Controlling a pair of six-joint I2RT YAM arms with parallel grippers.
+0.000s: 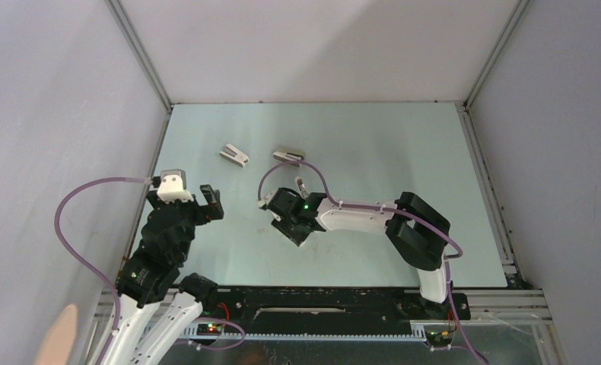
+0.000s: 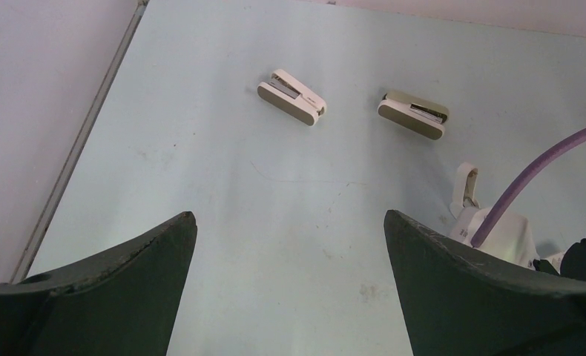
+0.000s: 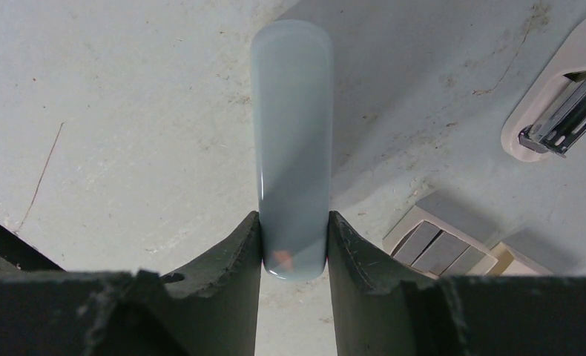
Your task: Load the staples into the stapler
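Note:
My right gripper (image 3: 293, 219) is shut on the near end of the stapler (image 3: 291, 133), a slim pale bluish bar that sticks out forward over the table. In the top view the right gripper (image 1: 299, 196) is near the table's middle, with the stapler's tip (image 1: 301, 185) just beyond it. The stapler also shows at the right of the left wrist view (image 2: 464, 185). The staples (image 3: 442, 248), a small white box with a grey tray, lie on the table just right of the right fingers. My left gripper (image 2: 290, 222) is open and empty at the left (image 1: 195, 196).
Two stubby wedge staplers lie further back: a white one (image 1: 234, 154) (image 2: 291, 97) and a beige one (image 1: 288, 155) (image 2: 414, 114) (image 3: 561, 111). A purple cable (image 1: 282, 169) loops over the right wrist. Metal rails (image 1: 149, 171) edge the table.

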